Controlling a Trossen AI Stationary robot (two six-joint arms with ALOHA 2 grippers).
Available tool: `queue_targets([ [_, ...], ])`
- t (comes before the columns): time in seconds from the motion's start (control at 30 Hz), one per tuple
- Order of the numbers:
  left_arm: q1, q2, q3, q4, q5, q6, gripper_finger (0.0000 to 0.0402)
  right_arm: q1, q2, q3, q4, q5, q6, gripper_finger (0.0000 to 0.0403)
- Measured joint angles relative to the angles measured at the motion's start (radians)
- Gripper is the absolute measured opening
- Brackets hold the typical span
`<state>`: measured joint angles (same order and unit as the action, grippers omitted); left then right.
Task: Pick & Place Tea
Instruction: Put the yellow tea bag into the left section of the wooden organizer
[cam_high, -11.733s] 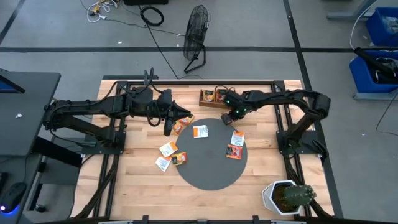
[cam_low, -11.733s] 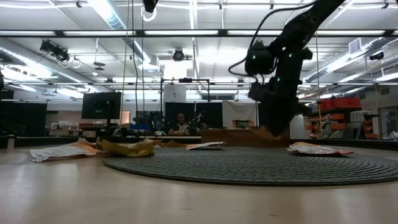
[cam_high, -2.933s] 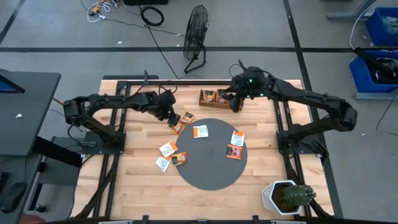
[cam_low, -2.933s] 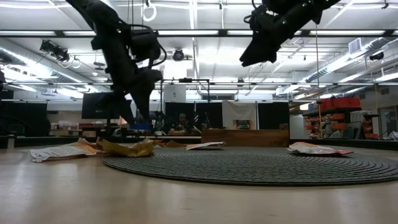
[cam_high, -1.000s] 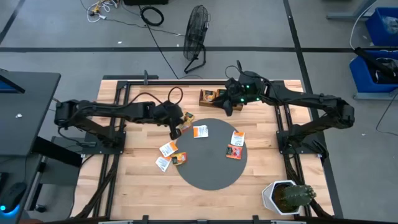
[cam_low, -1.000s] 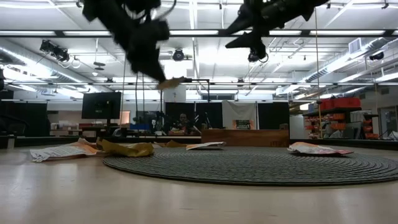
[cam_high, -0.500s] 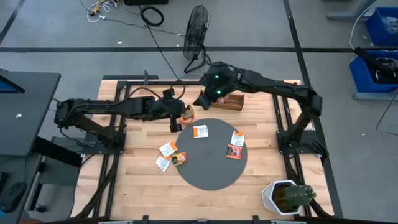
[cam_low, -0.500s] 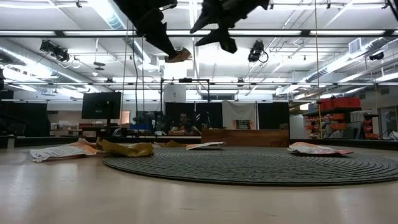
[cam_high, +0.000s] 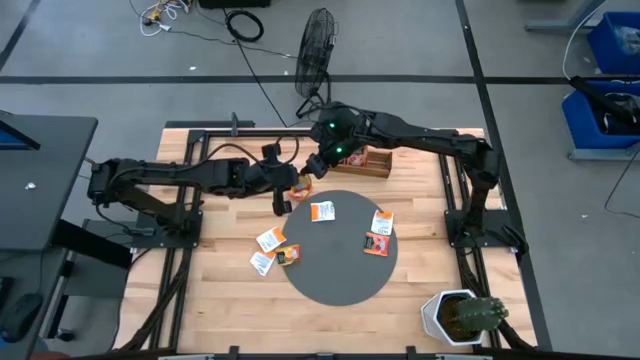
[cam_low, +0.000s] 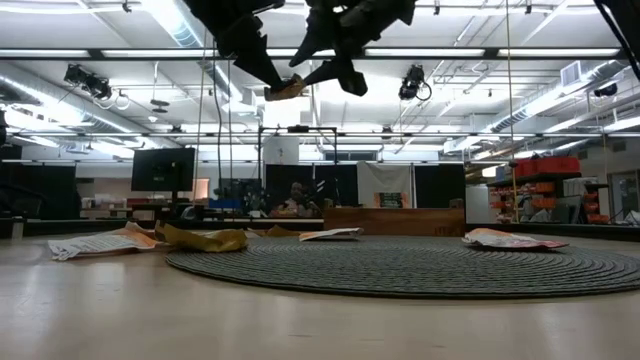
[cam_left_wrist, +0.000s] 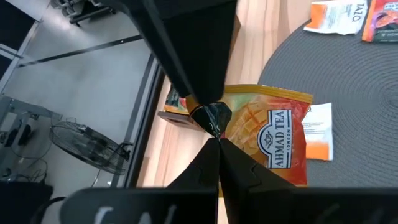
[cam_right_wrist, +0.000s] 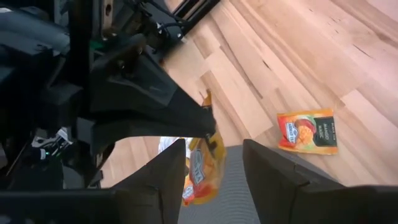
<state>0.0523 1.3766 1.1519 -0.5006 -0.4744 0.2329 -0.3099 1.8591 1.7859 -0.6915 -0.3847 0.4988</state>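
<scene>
Above the table's far edge — left gripper (cam_high: 290, 190) pinched on an orange mango-print tea sachet (cam_left_wrist: 267, 134), held aloft; right gripper (cam_right_wrist: 211, 165), fingers spread, closing in for handover. Risk: thin corner grip slips if the sachet is tugged. The left wrist view shows the printed face — the low view only its edge.

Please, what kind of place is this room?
Probably a robotics lab or workshop: a wooden table on a bare grey floor, loose cables, a floor fan, and long ceiling lights over workbenches.
</scene>
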Motion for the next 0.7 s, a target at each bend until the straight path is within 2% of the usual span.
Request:
queue_targets([
  [0.27, 0.003, 0.000, 0.000, 0.022, -0.004, 0.022, 0.0002, 0.000, 0.000, 0.000, -0.001, 0.007, -0.002, 0.0163],
  [0.4, 0.003, 0.000, 0.000, 0.038, -0.016, 0.022, 0.0002, 0.000, 0.000, 0.000, -0.001, 0.006, -0.006, 0.0150],
  [0.53, 0.004, 0.000, 0.000, 0.067, -0.039, 0.025, 0.0002, 0.000, 0.000, 0.000, -0.001, -0.001, -0.022, 0.0108],
  [0.7, 0.004, -0.001, 0.000, 0.081, -0.042, 0.013, 0.0004, 0.000, 0.000, 0.000, 0.005, 0.000, -0.071, 0.0016],
])
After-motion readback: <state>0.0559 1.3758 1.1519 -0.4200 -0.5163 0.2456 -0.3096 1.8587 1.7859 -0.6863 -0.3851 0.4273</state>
